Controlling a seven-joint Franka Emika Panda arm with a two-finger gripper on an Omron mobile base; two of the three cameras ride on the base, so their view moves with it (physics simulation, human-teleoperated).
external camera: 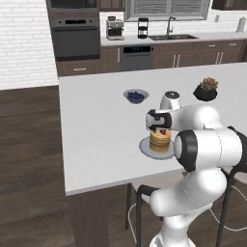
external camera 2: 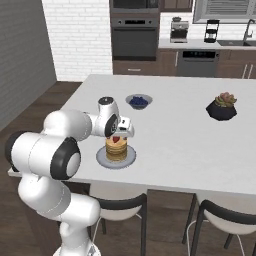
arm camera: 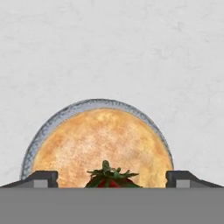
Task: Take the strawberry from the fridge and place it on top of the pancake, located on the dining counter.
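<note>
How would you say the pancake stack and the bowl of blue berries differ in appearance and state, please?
The pancake stack is golden-tan and sits on a flat pale grey plate; the bowl of blue berries is small, with dark blue contents. The pancake stack carries a strawberry on top under the open fingers; the bowl stands farther back, away from the arm. Both rest on the white dining counter.

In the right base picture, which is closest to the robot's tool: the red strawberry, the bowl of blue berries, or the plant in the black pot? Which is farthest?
Measured from the tool:
1. Red strawberry, directly under it, on the golden pancake stack.
2. Small bowl of blue berries, farther back on the white counter.
3. Plant in the black pot, far off to the right.
</note>
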